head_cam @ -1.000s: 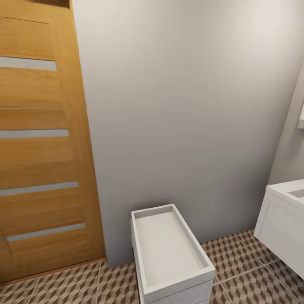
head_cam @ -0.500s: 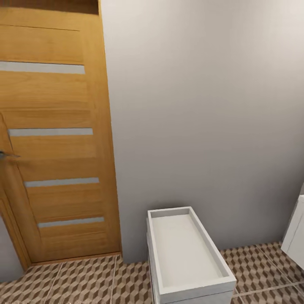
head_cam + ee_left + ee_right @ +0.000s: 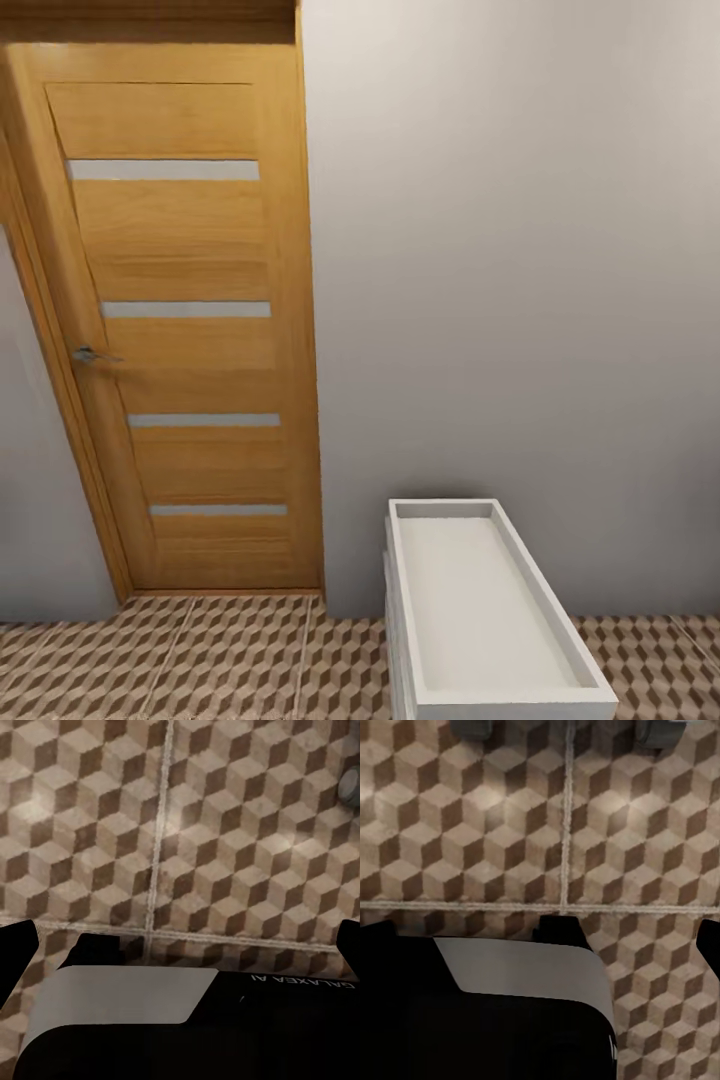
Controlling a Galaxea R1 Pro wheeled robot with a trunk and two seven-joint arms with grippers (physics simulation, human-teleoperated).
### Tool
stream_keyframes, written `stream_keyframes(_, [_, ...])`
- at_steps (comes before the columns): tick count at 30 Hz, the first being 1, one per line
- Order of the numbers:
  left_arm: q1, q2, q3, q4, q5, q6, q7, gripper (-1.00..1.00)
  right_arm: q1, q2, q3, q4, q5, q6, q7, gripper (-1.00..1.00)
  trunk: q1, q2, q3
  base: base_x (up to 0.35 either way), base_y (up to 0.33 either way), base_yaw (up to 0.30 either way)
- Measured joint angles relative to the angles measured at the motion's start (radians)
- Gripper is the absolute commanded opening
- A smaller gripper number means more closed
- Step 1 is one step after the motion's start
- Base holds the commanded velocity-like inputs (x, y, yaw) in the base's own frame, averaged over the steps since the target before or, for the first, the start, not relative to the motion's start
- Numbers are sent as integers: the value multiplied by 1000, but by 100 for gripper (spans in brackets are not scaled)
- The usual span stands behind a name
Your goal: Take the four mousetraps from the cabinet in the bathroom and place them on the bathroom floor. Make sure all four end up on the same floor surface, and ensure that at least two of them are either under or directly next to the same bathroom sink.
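Facing a plain grey wall (image 3: 510, 280), the head view takes in a closed orange-brown door (image 3: 185, 330) with four pale strips and a metal handle (image 3: 88, 355) at left. A small white drawer unit (image 3: 480, 610) with a rimmed top stands against the wall at right. Cube-patterned bathroom floor (image 3: 220, 655) runs beneath. Both wrist views look down onto these tiles; both grippers are open and empty.

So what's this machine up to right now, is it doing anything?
Nothing is being handled. The head camera looks at a wooden door in a grey wall, with a small white drawer unit beside it. Both wrist cameras look down on the bathroom floor with its cube-pattern tiles. No mousetraps are in sight.
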Motion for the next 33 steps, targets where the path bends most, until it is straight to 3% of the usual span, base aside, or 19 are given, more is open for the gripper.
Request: stream_keyframes(33, [0, 1, 0, 0, 0, 0, 1, 100, 0, 2, 0, 0, 0, 0, 0, 100, 0, 0, 0, 0, 0, 281])
